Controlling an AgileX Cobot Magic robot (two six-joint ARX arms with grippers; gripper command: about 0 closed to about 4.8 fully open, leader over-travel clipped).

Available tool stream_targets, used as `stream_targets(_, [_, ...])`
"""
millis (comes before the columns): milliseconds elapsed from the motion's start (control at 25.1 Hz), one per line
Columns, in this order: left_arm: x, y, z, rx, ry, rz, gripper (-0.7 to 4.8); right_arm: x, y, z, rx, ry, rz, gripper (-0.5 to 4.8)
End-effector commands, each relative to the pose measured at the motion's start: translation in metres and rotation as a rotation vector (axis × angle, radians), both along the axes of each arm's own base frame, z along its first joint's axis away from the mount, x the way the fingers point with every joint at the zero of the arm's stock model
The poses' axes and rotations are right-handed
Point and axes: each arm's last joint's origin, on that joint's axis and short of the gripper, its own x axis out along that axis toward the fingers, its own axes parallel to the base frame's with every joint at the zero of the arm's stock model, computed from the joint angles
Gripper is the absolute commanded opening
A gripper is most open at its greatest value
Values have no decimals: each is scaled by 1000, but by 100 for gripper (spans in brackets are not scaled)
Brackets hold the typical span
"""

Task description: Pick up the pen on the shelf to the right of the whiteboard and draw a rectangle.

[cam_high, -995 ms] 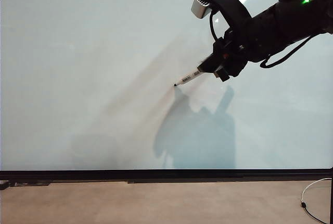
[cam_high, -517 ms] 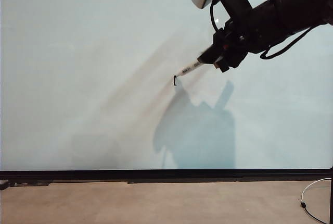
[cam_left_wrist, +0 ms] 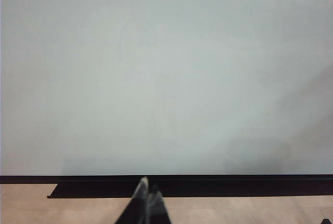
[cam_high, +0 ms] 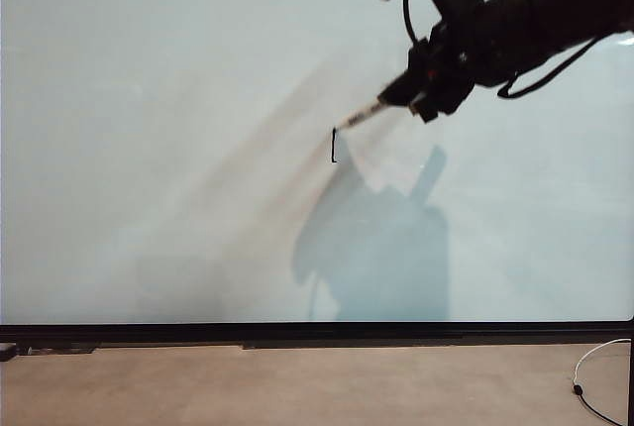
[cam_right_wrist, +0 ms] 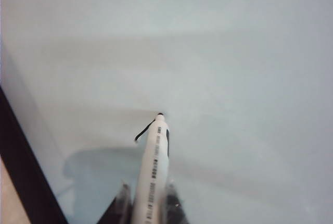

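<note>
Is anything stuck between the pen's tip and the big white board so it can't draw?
No, nothing visible is in the way. The right gripper holds the pen, and its black tip sits at the top of a short black line on the whiteboard. The left gripper hangs low near the board's bottom edge.

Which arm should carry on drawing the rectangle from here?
Right. The right gripper is shut on the pen, its tip on the whiteboard at the stroke's top. The left gripper sits shut and low, with no pen.
</note>
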Motion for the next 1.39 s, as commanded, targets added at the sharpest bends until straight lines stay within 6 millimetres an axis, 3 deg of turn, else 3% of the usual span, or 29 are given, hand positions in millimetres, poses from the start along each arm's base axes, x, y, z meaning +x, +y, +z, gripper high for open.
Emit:
stream_targets(40, [0, 0, 1, 5, -8, -1, -4, -1, -1, 10, 15, -49, -7, -6])
stream_targets(756, [0, 0, 2, 5, -8, 0, -5, -8, -3, 21, 39, -79, 19, -6])
stream_targets(995, [0, 0, 2, 5, -8, -1, -4, -19, 11, 16, 14, 4, 87, -6])
stream_targets(1154, [0, 0, 2, 5, -8, 0, -5, -21, 14, 16, 116, 80, 89, -6])
stream_targets(1392, [0, 0, 2, 5, -8, 0, -4, -30, 5, 12, 385, 48, 15, -6])
